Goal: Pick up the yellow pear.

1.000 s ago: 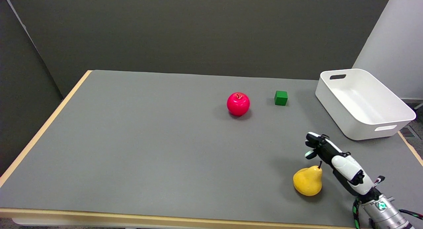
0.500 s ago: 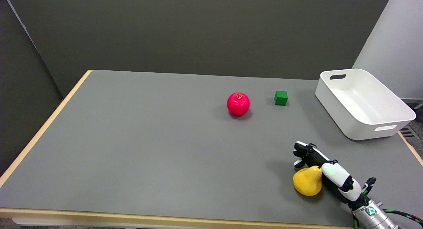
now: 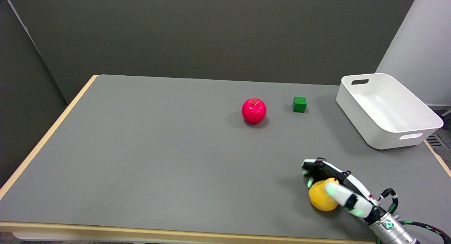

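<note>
The yellow pear (image 3: 319, 200) lies on the grey table (image 3: 158, 149) near the front right. My right hand (image 3: 334, 186) reaches in from the lower right and lies over the pear's top and right side. Its fingers (image 3: 310, 166) curl down around the pear's far side. The thumb (image 3: 340, 197) presses across its near right. The pear's stem and neck show between the thumb and fingers. The pear still rests on the table.
A red apple (image 3: 253, 111) and a small green cube (image 3: 299, 104) stand farther back in the middle of the table. A white bin (image 3: 387, 131) sits at the back right, close to the table's right edge. The front edge runs just below the pear.
My right hand has come down and to the left, from beside the pear's stem to over the pear, and its fingers are closing around it. The pear has shifted slightly left and tipped.
</note>
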Available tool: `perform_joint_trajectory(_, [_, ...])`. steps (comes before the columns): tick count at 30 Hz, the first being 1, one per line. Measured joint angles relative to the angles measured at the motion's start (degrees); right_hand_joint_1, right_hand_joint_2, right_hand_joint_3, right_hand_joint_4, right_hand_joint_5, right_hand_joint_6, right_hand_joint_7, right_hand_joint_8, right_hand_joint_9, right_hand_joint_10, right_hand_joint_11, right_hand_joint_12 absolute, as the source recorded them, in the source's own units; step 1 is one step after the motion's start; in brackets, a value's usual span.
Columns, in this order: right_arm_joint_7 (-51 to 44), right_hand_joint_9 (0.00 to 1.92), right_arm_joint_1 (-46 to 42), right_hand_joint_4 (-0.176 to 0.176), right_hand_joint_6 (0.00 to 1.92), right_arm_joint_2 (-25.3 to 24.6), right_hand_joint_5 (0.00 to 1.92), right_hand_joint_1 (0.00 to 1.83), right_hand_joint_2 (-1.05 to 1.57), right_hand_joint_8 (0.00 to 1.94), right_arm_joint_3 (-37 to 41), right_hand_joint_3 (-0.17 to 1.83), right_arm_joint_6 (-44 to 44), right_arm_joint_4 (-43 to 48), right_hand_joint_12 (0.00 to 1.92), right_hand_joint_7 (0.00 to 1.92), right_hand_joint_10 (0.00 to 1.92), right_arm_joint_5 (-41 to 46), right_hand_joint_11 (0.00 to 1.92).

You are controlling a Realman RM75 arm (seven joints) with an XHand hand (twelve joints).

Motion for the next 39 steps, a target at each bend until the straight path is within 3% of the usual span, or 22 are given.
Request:
perform_joint_trajectory(2, [0.0, 0.67, 0.2, -0.134, 1.29, -0.1, 0.54, 0.71, 0.79, 1.06, 0.0, 0.86, -0.1, 0.0, 1.91, 0.74, 1.29, -0.2, 0.39])
perform_joint_trajectory(5, [-0.4, 0.76, 0.6, -0.122, 1.58, -0.2, 0.64, 0.99, 1.12, 1.18, 0.0, 0.42, -0.3, 0.0, 1.92, 0.81, 1.27, -0.5, 0.31])
perform_joint_trajectory(8, [-1.0, 0.76, 0.9, -0.065, 1.55, -0.2, 0.68, 0.98, 1.06, 1.32, 0.0, 0.49, -0.3, 0.1, 1.92, 0.79, 1.35, -0.6, 0.31])
perform_joint_trajectory(9, [-1.2, 0.81, 1.0, -0.114, 1.62, -0.2, 0.64, 0.97, 1.08, 1.41, 0.0, 0.52, -0.4, 0.2, 1.92, 0.8, 1.34, -0.7, 0.24])
perform_joint_trajectory(11, [-1.6, 0.9, 1.3, -0.022, 1.63, -0.2, 0.72, 0.96, 0.94, 1.75, 0.1, 0.75, -0.4, 0.2, 1.92, 0.82, 1.55, -0.8, 0.3])
perform_joint_trajectory(13, [-2.0, 0.91, 1.4, 0.0, 1.64, -0.2, 0.76, 0.97, 0.85, 1.88, 0.1, 0.89, -0.5, 0.3, 1.92, 0.78, 1.86, -0.8, 0.36])
perform_joint_trajectory(15, [-2.5, 0.95, 1.6, 0.037, 1.77, -0.2, 0.79, 0.94, 0.77, 1.94, 0.1, 1.12, -0.5, 0.5, 1.92, 0.89, 1.92, -0.8, 0.53])
perform_joint_trajectory(17, [-3.2, 1.07, 1.7, 0.051, 1.86, -0.2, 0.78, 0.91, 0.76, 1.94, 0.2, 1.21, -0.5, 0.7, 1.92, 0.99, 1.92, -0.7, 0.73])
perform_joint_trajectory(20, [-4.6, 1.26, 1.9, 0.057, 1.92, -0.3, 0.9, 1.11, 0.63, 1.94, 0.3, 0.91, -0.5, 1.2, 1.92, 1.12, 1.92, 0.2, 1.08])
perform_joint_trajectory(24, [-6.8, 1.31, 2.1, 0.056, 1.92, -0.3, 0.95, 1.13, 0.62, 1.94, 0.4, 0.92, 0.0, 2.1, 1.92, 1.17, 1.92, 2.3, 1.19])
perform_joint_trajectory(39, [-14.5, 1.34, 3.4, 0.053, 1.92, 1.6, 1.0, 1.16, 0.62, 1.94, 4.1, 0.93, 1.9, 8.6, 1.92, 1.21, 1.92, 9.4, 1.23])
